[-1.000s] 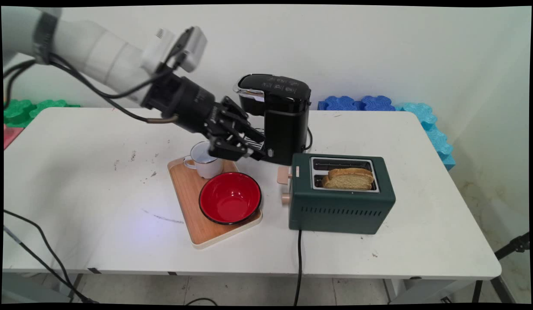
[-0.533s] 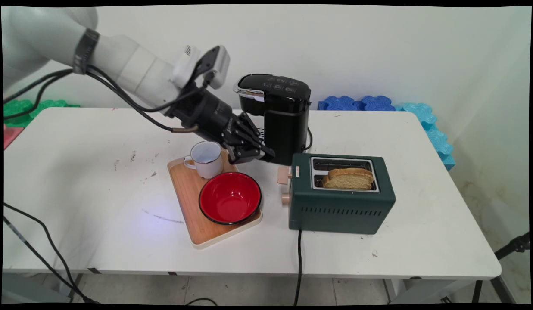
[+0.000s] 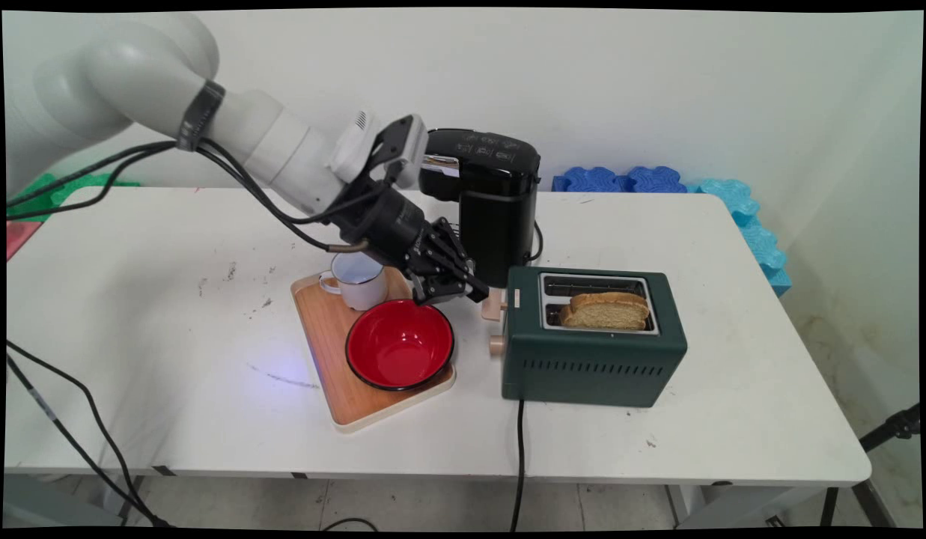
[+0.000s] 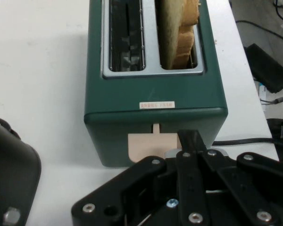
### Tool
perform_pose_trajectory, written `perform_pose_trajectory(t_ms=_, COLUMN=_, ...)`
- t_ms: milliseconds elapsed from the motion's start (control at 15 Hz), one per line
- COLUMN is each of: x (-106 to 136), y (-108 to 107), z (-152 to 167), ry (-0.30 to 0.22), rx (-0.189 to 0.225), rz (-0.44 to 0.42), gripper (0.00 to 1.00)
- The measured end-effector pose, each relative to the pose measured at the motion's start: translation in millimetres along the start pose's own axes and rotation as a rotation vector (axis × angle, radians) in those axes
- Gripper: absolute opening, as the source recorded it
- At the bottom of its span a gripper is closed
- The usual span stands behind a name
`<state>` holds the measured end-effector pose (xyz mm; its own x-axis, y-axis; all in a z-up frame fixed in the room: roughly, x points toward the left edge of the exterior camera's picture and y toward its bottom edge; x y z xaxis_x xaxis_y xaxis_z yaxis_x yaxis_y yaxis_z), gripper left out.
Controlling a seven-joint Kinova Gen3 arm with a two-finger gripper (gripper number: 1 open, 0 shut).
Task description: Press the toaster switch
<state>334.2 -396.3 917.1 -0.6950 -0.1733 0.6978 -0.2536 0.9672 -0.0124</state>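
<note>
The gripper (image 3: 470, 290) sits just beside the toaster's lever (image 4: 153, 143); bowl (image 3: 400, 343) and mug (image 3: 355, 278) on the tray (image 3: 328, 352) below-left, coffee machine (image 3: 492, 202) behind.

toasters: one, a green toaster (image 3: 594, 337) (image 4: 155, 94)
toaster slots: two; the one nearer the coffee machine holds nothing
bread slices: one (image 3: 606, 310), in the toaster's slot farther from the coffee machine
coffee machines: one, black (image 3: 492, 202), behind the toaster
trays: one wooden tray (image 3: 324, 337), left of the toaster
bowls: one red bowl (image 3: 399, 346), on the tray
mugs: one white mug (image 3: 355, 281), on the tray
</note>
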Motion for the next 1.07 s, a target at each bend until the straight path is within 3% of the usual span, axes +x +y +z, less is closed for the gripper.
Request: perform_pose_trajectory(t_ms=1067, x=-16.2, y=-7.9, z=40.3, ry=-0.015, rx=-0.017, rz=0.012, gripper=0.0)
